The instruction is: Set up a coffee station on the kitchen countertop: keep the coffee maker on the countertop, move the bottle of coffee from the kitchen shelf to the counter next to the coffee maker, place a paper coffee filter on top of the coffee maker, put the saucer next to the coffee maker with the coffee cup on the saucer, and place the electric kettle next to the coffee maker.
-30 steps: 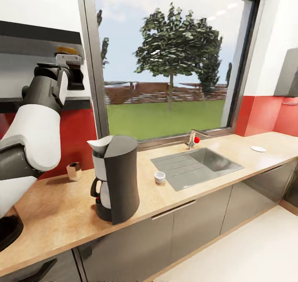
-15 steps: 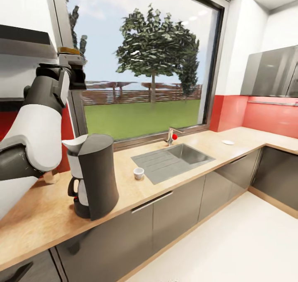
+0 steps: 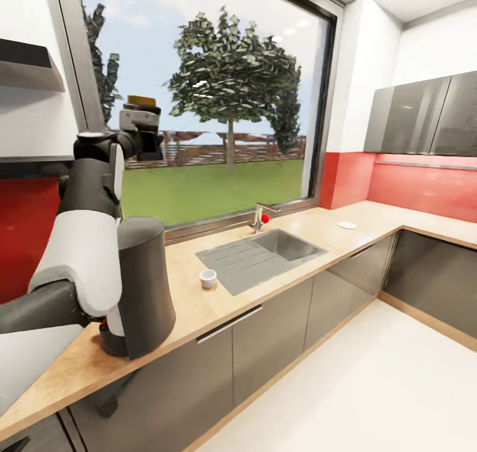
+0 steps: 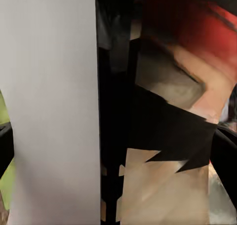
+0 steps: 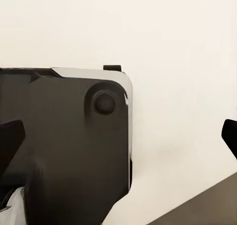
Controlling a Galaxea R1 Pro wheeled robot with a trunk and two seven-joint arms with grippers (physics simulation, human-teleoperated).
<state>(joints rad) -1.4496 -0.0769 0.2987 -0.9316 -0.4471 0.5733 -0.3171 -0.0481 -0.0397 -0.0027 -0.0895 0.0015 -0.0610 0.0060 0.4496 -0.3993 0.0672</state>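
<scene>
- Now the left gripper point(image 3: 141, 122) is closed around the small brown jar of coffee with a gold lid point(image 3: 141, 101), high up at the left, above the tall dark grey coffee maker point(image 3: 140, 285).
- Glass jar: probably hard, smooth, breakable; hold its sides.

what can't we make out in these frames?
- Bottle of coffee: in the head view the gold lid shows; the left gripper hides the jar body.
- Coffee maker: the left arm covers its carafe side.
- Saucer: too small for detail.
- Left wrist view: blurred, broken shapes, grip unreadable.
- Right wrist view: fingertips cut by both edges.
</scene>
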